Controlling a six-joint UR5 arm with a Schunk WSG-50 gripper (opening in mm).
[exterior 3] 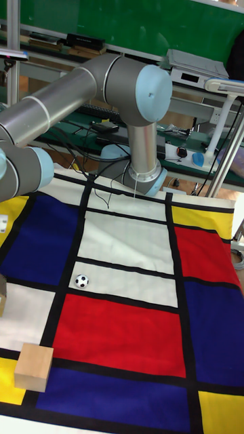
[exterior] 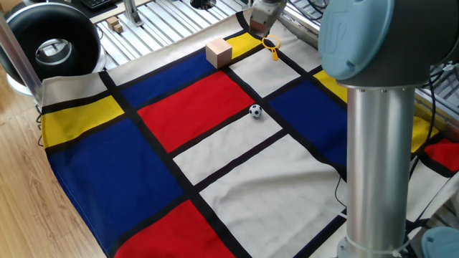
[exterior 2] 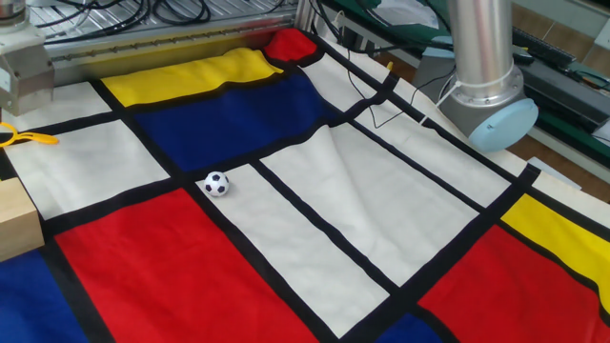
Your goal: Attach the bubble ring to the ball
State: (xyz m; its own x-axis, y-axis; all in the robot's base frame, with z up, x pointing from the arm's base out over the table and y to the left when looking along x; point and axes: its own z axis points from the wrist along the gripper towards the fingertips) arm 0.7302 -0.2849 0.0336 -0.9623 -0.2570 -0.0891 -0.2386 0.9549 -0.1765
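Observation:
The bubble ring [exterior: 271, 45] is a small yellow hoop with a short handle, lying flat on a white panel at the far edge of the cloth; it also shows at the left edge of the other fixed view [exterior 2: 19, 138]. The ball [exterior: 255, 110] [exterior 2: 216, 183] [exterior 3: 82, 281], tiny, white and black-patched, rests on a white panel near the middle, well apart from the ring. My gripper [exterior: 257, 27] hangs above the ring, slightly to its left, not touching it. Its fingers are too small and cropped to read.
A tan wooden cube [exterior: 219, 52] [exterior 2: 17, 219] [exterior 3: 34, 366] stands on the cloth left of the ring. The arm's thick column [exterior: 376, 143] and base [exterior 2: 491, 105] stand at the cloth's edge. A black round device [exterior: 50, 43] sits at the back left.

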